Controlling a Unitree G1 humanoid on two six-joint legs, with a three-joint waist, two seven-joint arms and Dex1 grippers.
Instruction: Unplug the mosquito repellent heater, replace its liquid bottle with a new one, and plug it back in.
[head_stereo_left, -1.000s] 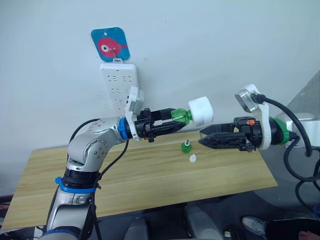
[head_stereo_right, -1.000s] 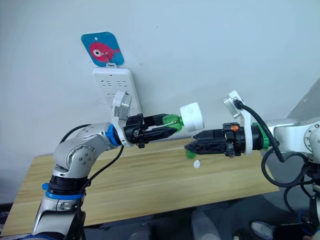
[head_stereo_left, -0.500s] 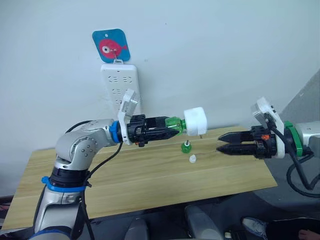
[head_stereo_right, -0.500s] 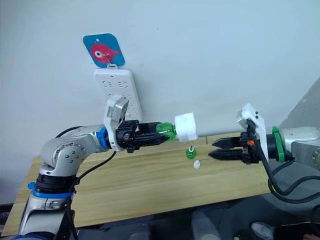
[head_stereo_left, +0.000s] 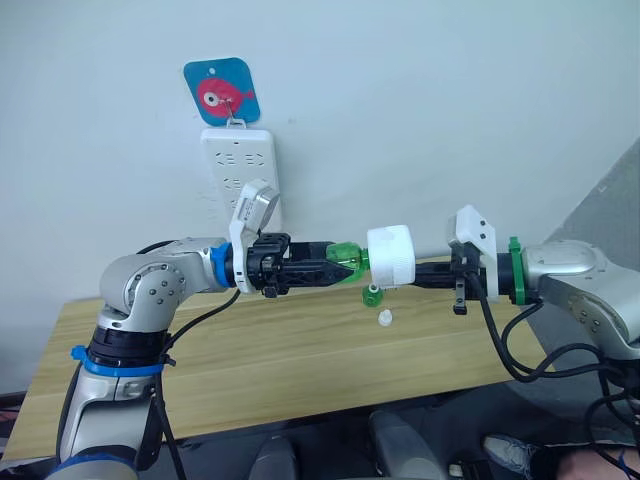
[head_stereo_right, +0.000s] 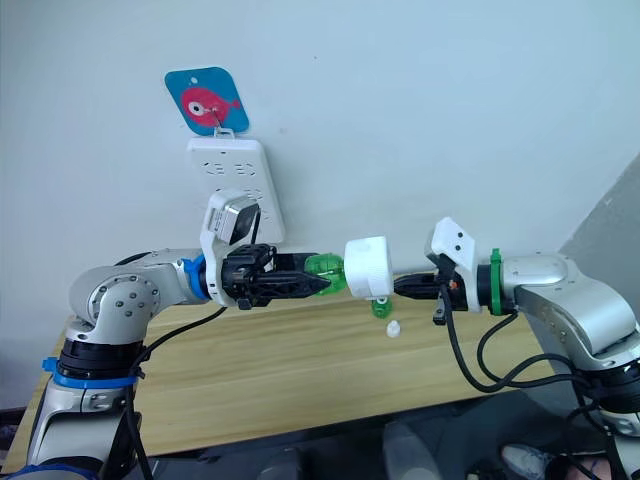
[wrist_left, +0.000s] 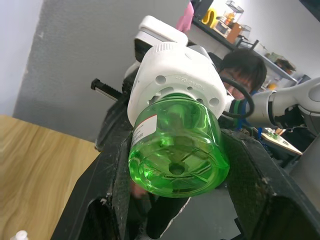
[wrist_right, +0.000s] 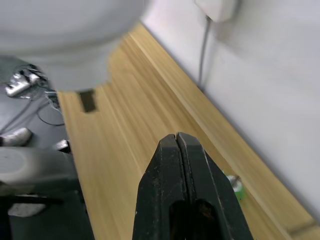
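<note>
My left gripper (head_stereo_left: 325, 262) is shut on the green liquid bottle (head_stereo_left: 346, 255), held level above the table. The bottle (wrist_left: 175, 150) sits between both black fingers (wrist_left: 117, 185). The white mosquito repellent heater (head_stereo_left: 391, 257) is fixed on the bottle's far end, and one metal prong (wrist_right: 87, 100) shows on it. My right gripper (head_stereo_left: 424, 273) is shut with nothing between its fingers (wrist_right: 177, 150). Its tips are close to the heater's right face; I cannot tell whether they touch. A second small green bottle (head_stereo_left: 372, 294) stands on the table below, a white cap (head_stereo_left: 385, 319) beside it.
A white power strip (head_stereo_left: 240, 175) hangs on the wall under a blue fish hook (head_stereo_left: 222, 90), behind my left arm. The wooden table (head_stereo_left: 300, 365) runs beneath both arms, with its right edge near my right forearm. A person (wrist_left: 245, 67) sits in the background.
My right gripper went from open to shut, drew back to the right, then came in again to the heater's end. The left gripper kept the bottle and stayed at about the same height.
</note>
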